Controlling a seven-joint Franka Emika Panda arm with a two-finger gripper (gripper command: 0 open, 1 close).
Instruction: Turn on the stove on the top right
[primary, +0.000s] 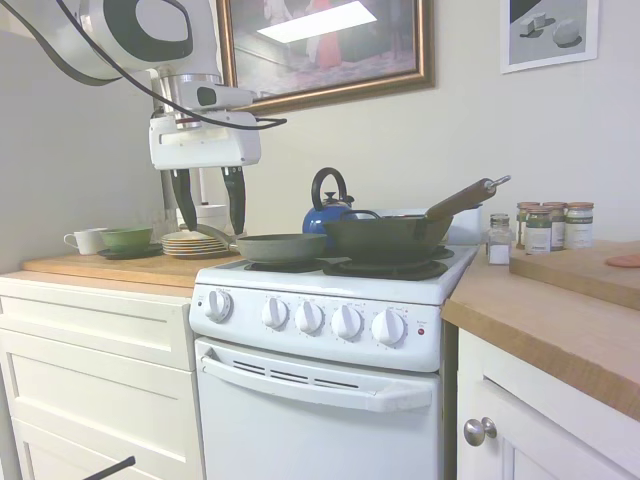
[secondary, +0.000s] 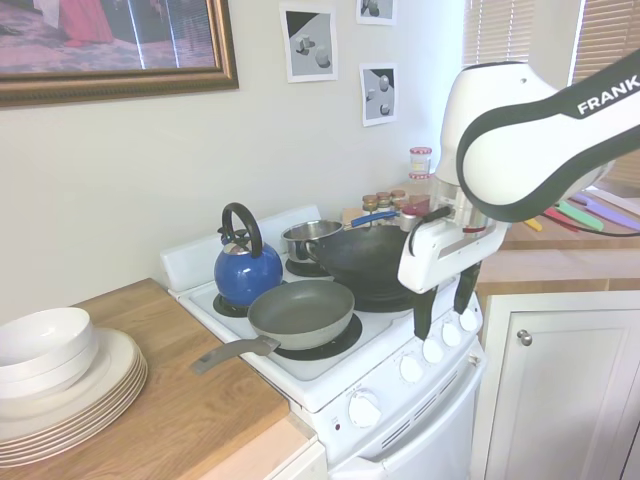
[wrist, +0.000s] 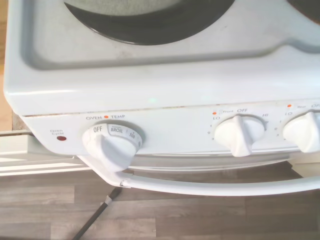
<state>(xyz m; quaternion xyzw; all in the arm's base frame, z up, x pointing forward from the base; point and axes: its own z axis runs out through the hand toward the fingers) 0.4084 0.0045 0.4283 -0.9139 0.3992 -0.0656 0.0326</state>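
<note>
The white stove stands between two wooden counters, with five round white knobs in a row on its front panel and a small red light at the panel's right end. My gripper hangs open above and in front of the panel, touching nothing. From the other side the gripper shows higher than the knobs. The wrist view shows the oven temperature knob set at OFF, a front-burner knob, a further knob and the oven-door handle.
On the burners are a grey frying pan, a dark wok, a blue kettle and a small pot. Stacked plates, a green bowl and a cup sit on the left counter. Spice jars stand on the right.
</note>
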